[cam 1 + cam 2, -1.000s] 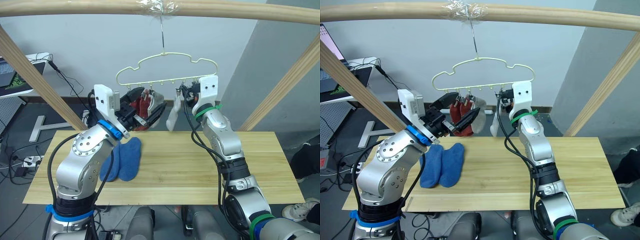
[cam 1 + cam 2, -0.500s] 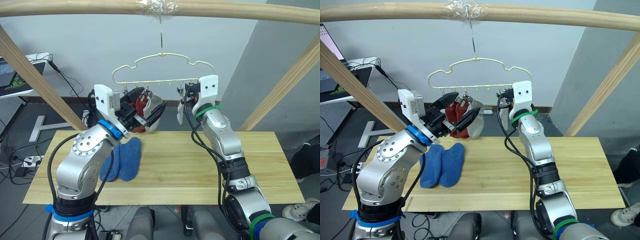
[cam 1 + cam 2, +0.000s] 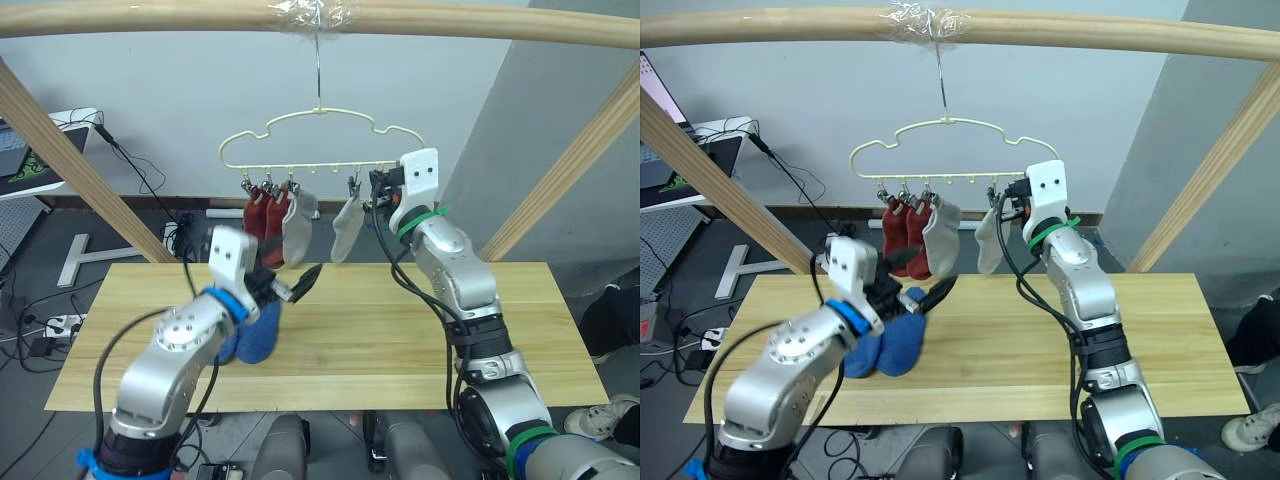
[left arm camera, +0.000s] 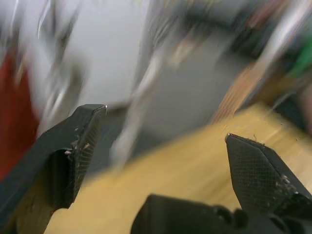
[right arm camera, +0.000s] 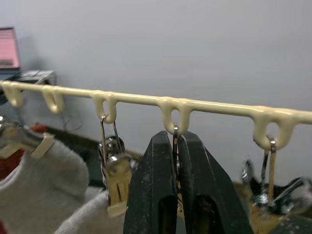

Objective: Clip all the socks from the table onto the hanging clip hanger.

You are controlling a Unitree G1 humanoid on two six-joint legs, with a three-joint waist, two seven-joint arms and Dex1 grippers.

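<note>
- The clip hanger (image 3: pixel 318 140) hangs from the wooden pole (image 3: pixel 320 18), carrying two red socks (image 3: pixel 262 217) and two grey socks (image 3: pixel 347 228).
- The right gripper (image 5: pixel 177 146) is pinched on a hanger clip (image 5: pixel 175 134).
- The left gripper (image 3: pixel 300 282), fingers spread, hovers over the blue socks (image 3: pixel 256 333) on the tabletop (image 3: pixel 400 330).

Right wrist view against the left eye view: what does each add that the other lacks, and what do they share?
The right wrist view adds the close detail: the right gripper shut on the wire of one clip under the hanger's bar. The left eye view adds the two blue socks lying on the table, the left gripper open above them, and the hook hung on the wooden pole. Both share the clip hanger and the clipped light grey socks.
</note>
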